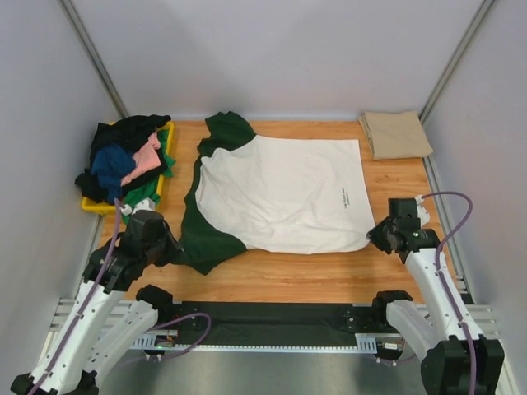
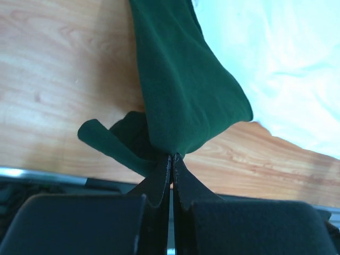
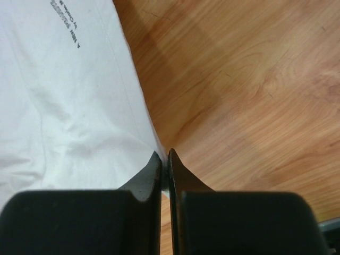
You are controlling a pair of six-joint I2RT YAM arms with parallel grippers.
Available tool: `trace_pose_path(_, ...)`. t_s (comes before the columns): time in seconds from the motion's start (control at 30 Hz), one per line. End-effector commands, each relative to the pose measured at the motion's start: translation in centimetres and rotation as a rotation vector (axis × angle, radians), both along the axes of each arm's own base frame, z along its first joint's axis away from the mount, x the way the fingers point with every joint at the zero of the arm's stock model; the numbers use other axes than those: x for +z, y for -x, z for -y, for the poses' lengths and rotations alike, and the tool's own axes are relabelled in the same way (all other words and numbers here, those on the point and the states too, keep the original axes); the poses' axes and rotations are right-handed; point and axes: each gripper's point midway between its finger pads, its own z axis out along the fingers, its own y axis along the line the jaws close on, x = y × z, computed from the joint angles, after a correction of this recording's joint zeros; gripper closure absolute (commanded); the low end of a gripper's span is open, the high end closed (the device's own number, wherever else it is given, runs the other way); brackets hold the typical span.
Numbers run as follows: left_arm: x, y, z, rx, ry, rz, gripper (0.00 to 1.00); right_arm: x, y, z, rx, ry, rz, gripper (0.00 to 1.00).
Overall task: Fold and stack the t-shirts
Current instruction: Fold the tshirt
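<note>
The cream t-shirt [image 1: 284,189] is lying spread out across the middle of the wooden table [image 1: 288,276], neck end toward the left and hem toward the right. A small line of black print is showing near the right edge.

The left gripper [image 2: 171,155] is sitting at the lower left of the top view. Its fingers are pressed fully together, pinching the tip of the near dark green sleeve [image 2: 180,90]. In the left wrist view the green cloth is bunching up right at the tips and a little flap is curling off to the left.

The right gripper [image 3: 166,153] is over at the lower right corner of the shirt. It's closed tight too, with the cream hem edge running straight in between the fingers, so it's gripping that corner.

Other stuff: a folded tan t-shirt [image 1: 397,134] is resting in the upper right corner of the table, well apart from the cream one. A yellow tray [image 1: 97,206] is sitting at the left edge with a messy pile of t-shirts [image 1: 128,156] in it — black, blue, pink and green, spilling over the rim.
</note>
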Motion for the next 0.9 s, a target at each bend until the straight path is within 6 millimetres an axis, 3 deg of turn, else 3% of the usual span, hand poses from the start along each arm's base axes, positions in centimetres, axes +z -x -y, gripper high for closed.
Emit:
trace_pose_path(0.0,2.2,2.2,-1.0,0.006,0.0,0.001,1.0,2.4,0.9,1.4,-0.042,0.05,0.032,1.0)
trace_pose_path(0.13,4.3,2.2,-1.6,-0.001,-0.021,0.053,1.0,4.0,1.4,1.6,-0.057,0.049,0.091,1.0)
trace_pose_path(0.33,5.7,-2.2,-0.1,-0.07,-0.086,0.075,1.0,5.1,-1.2,0.2,0.025,0.014,0.114,1.0)
trace_pose_path(0.47,6.4,-7.8,1.2,-0.095,-0.127,0.083,1.0,5.1,-3.6,-0.3,0.067,0.009,0.067,1.0)
trace_pose_path(0.5,7.4,-9.0,1.7,-0.105,-0.106,0.1,1.0,5.2,-4.3,-0.3,0.071,0.013,0.064,1.0)
trace_pose_path(0.53,7.5,-10.0,1.7,-0.102,-0.109,0.094,1.0,4.4,-5.1,-0.3,0.075,0.016,0.029,1.0)
trace_pose_path(0.6,7.9,-13.3,1.6,-0.093,-0.107,0.088,1.0,5.3,-7.1,0.0,0.076,0.034,0.048,1.0)
trace_pose_path(0.63,7.9,-14.4,1.4,-0.084,-0.111,0.084,1.0,4.4,-7.9,0.0,0.081,0.04,0.011,1.0)
trace_pose_path(0.67,8.1,-15.8,1.1,-0.084,-0.127,0.094,1.0,5.3,-9.3,0.1,0.08,0.048,0.031,1.0)
trace_pose_path(0.73,7.5,-18.9,1.1,-0.103,-0.149,0.056,1.0,4.0,-11.0,0.1,0.084,0.051,-0.007,1.0)
trace_pose_path(0.77,5.2,-20.6,1.1,-0.107,-0.165,-0.018,1.0,3.7,-11.6,0.0,0.09,0.05,-0.02,1.0)
trace_pose_path(0.8,6.1,-22.2,1.5,-0.114,-0.148,-0.003,1.0,4.4,-13.1,0.1,0.084,0.05,-0.003,1.0)
trace_pose_path(0.83,5.5,-23.5,1.5,-0.118,-0.145,-0.025,1.0,2.7,-14.0,0.0,0.086,0.049,-0.05,1.0)
trace_pose_path(0.87,2.4,-24.9,1.0,-0.108,-0.153,-0.116,1.0,2.1,-14.8,0.1,0.084,0.046,-0.067,1.0)
